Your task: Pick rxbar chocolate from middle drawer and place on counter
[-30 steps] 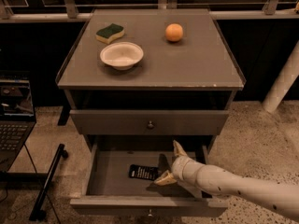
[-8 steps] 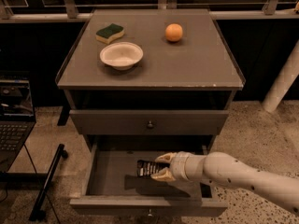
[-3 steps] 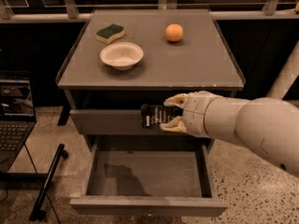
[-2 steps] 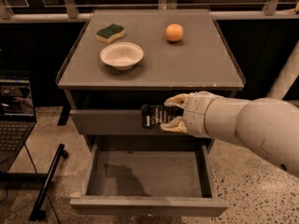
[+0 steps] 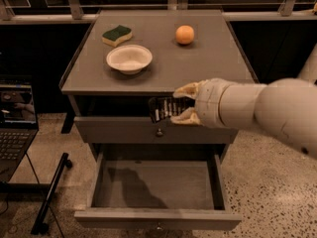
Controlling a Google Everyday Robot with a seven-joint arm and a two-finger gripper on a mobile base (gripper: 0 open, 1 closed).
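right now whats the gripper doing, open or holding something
Gripper: shut on the rxbar chocolate, held at the front edge of the counter, above the open middle drawer.

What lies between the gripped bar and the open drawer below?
Camera view: the other drawer's closed front; the gripper holds the rxbar chocolate by the counter edge.

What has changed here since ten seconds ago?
The gripper took hold of the rxbar chocolate in the middle drawer and lifted it out, up to the front edge of the counter; it is not yet set down. The drawer stays open, now empty. The sponge, bowl and orange have not moved.
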